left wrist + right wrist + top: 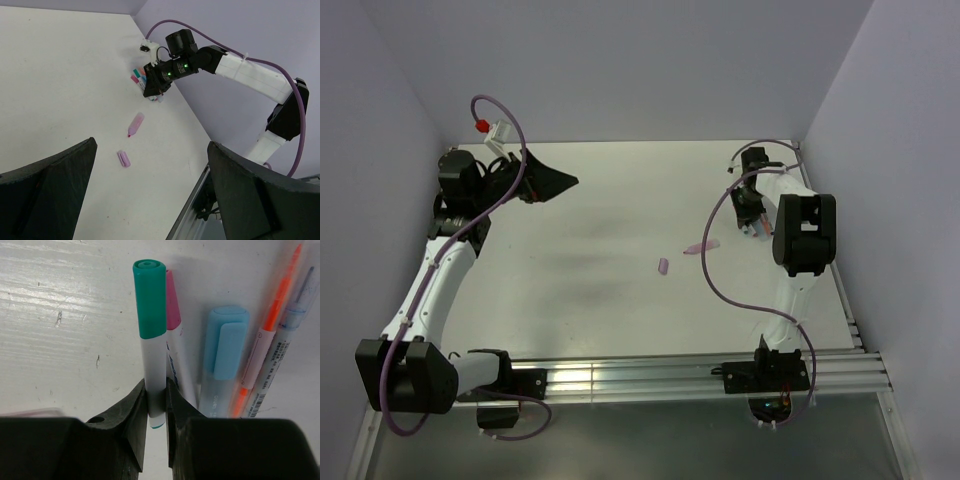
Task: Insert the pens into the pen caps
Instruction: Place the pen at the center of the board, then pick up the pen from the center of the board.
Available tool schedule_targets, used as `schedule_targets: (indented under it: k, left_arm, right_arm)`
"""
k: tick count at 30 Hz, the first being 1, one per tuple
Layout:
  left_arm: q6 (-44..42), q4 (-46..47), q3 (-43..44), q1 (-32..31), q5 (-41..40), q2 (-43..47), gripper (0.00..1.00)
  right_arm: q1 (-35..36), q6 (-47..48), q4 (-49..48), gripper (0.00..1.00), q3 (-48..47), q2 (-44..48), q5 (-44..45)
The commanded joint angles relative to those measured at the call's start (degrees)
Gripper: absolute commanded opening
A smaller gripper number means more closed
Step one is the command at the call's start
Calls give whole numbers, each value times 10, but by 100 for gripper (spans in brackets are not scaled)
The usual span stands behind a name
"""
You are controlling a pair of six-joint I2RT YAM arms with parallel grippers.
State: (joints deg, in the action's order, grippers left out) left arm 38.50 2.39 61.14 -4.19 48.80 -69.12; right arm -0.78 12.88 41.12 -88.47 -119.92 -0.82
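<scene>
Right pincer (156,390) is clamped on the white barrel of a teal-capped pen (152,357), gripping close to the tail end, with the cap pointing away from the jaws. The left pincer (152,192) stands wide apart and holds nothing, far across the table (570,310) from it. A pink-capped pen (172,315) lies touching the held pen, and just beyond it a light-blue-capped pen (225,345), an orange pen (272,325) and a whitish pen (295,315) crowd beside the closed fingers. Well clear of the right pincer, toward the table's middle, lie a loose pink pen (701,246) and, a little farther off, a lilac cap (663,266), apart from each other. With the grip so near the barrel's end, the pen could pivot or slip on lifting, and the touching neighbour could be dragged along and scatter the bunch. The right arm (803,235) reaches forward along the table's right edge, wrist pitched low. The left arm (440,280) stretches to the far left corner, its pincer aimed toward the middle.
</scene>
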Motion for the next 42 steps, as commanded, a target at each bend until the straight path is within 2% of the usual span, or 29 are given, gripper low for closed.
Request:
schedule_targets:
  k: [1,4,5,10,16,19,24,32,36,37,39,42]
  left_arm:
    - [3,20,10,1,11,2,99]
    - [0,18,11,1,13,3,99]
    - [-1,19,10,1,15,4,99]
    - [4,25,13,1,17,-2,99]
    - [9,27,13,1,24,-3,100]
    - [9,26,9,1,24,-2,99]
    - [10,28,10,1,26,1,99]
    - [7,28,11,1,31,3,99]
    - [-12,4,16,1,39,7,100]
    - [-21,-5,20,1,39,6,99]
    - [-45,-22,25,1,42,5,100]
    - [-72,-49,23,1,41,4,99]
  right_arm:
    - [5,-10,7,23,12,-1,7]
    - [5,-22,19,25,5,-4,7]
    - [5,-22,23,30,5,-3,7]
    - [5,-29,31,31,11,2,6]
    - [5,-48,34,27,10,9,-7]
    - [5,-62,40,20,7,15,-16]
    - [5,-67,47,20,6,17,-11]
    - [5,-51,57,32,-11,67,-26]
    - [5,-14,89,41,-70,111,-58]
    - [5,-1,100,49,-85,117,-70]
    - [5,49,134,57,-122,138,-114]
    - [30,161,163,58,-115,177,-145]
